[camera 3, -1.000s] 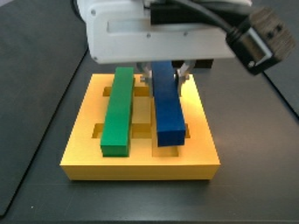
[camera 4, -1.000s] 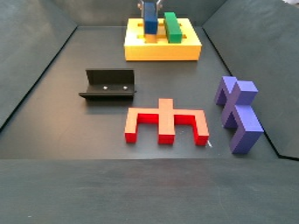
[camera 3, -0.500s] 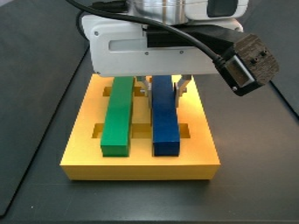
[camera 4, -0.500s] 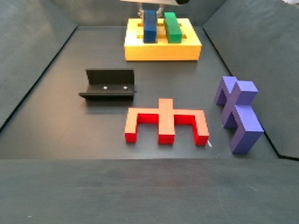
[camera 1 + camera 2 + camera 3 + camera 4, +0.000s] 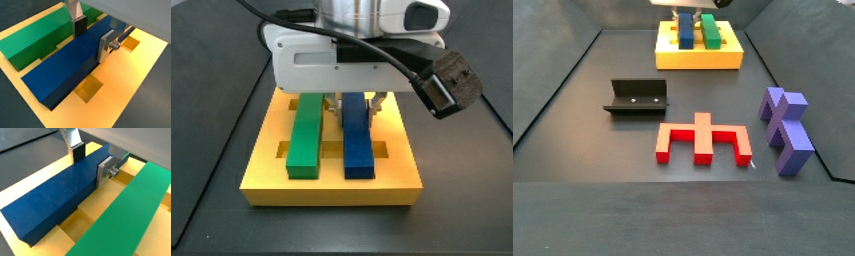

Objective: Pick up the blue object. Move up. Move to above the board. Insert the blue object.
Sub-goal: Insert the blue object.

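Observation:
The blue object point(image 5: 358, 140) lies flat in a long groove of the yellow board point(image 5: 331, 190), parallel to the green bar point(image 5: 306, 130) in the neighbouring groove. My gripper point(image 5: 357, 103) stands over the bar's far half. In both wrist views the silver fingers straddle the blue object point(image 5: 67, 65) point(image 5: 53, 193). The gripper point(image 5: 91, 44) point(image 5: 90, 169) is shut on it, a dark pad against each long side. In a side view, board point(image 5: 698, 60) and gripper point(image 5: 686, 12) are at the far end of the floor.
The dark fixture point(image 5: 637, 97) stands on the floor left of centre. A red forked piece point(image 5: 704, 141) lies near the middle. A purple notched block stands at the right. A square cut-out point(image 5: 87, 89) is open beside the blue bar.
The blue object went from tilted above the groove to lying flat in it. The gripper came down with it.

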